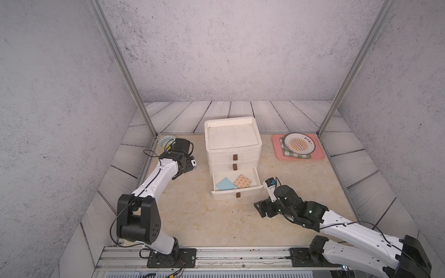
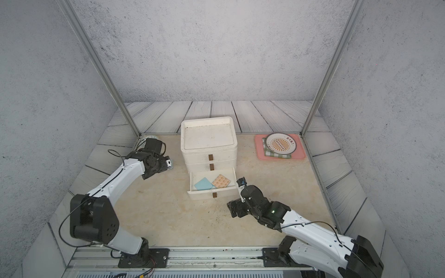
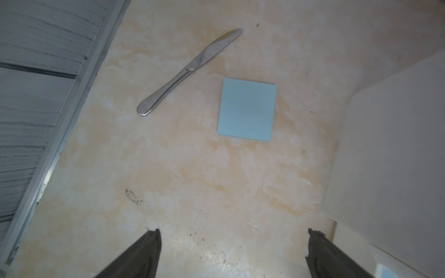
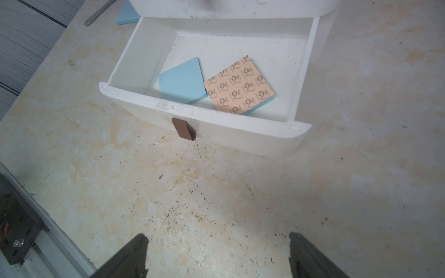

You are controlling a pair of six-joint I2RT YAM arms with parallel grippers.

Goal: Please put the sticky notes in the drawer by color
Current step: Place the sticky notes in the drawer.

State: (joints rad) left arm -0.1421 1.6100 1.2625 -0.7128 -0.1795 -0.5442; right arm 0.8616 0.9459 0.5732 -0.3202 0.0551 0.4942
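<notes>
From left wrist, blue pad near knife, hidden in top views, left tool, right tool wide

Speckled grey walls (plank-printed below) enclose beige tabletop.

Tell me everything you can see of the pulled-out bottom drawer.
The bottom drawer is white, plastic by its look, grime-speckled, with a brown tab handle mid-front. It stands pulled out of the chest, open-topped. Inside lie a plain light-blue sticky pad and an orange-patterned, blue-edged pad, side by side and touching. Neither the left gripper nor the right gripper touches it.
</notes>
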